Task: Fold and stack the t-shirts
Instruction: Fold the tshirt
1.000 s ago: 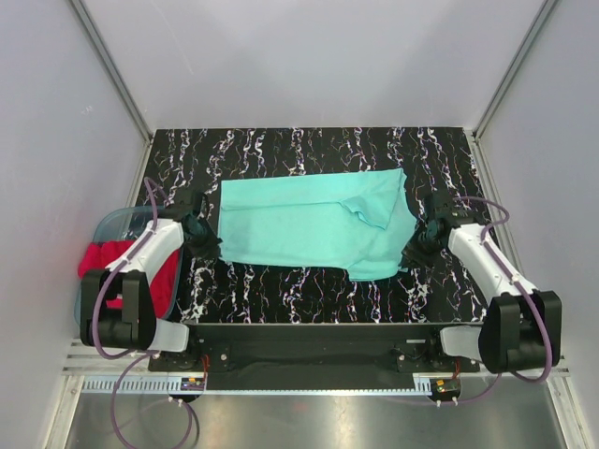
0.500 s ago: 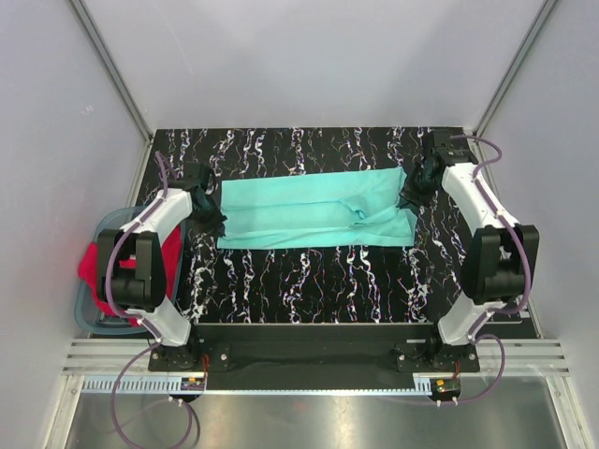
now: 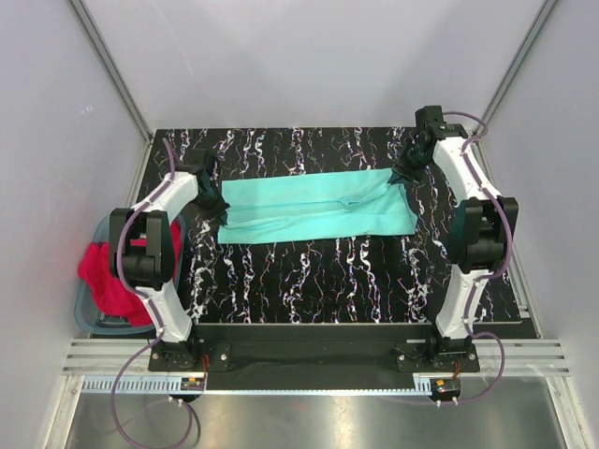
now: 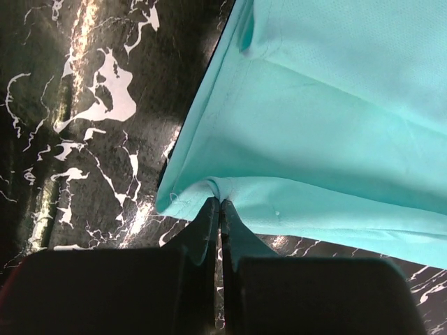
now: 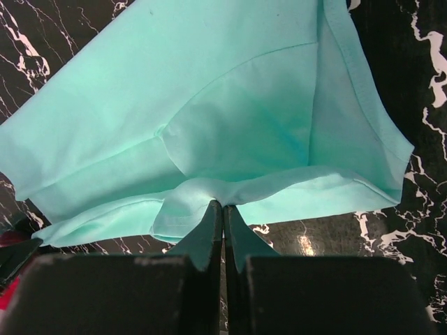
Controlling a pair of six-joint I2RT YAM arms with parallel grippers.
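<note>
The left gripper (image 4: 217,204) has its two fingers pressed flat together, with no gap between them. They pinch a small pucker of cloth at the left edge of the mint-teal t-shirt (image 3: 314,210). The right gripper (image 5: 223,206) is clamped the same way on the shirt's right end, where a fold of cloth gathers into the fingertips and a hemmed edge runs off to the right. In the top view this grip sits at the shirt's far right corner.

Between the two grippers the shirt stretches as a long band from left to right across the black, white-veined table (image 3: 318,281), in its far half. Layers lie doubled over one another and a crease shows near the middle. The right pinched end is held up off the table; whether the left one rests on it or hangs just above it cannot be told.

Well apart, off the table's left edge, the red t-shirt (image 3: 108,271) lies crumpled in a translucent tub (image 3: 84,316) and bulges over its rim.
</note>
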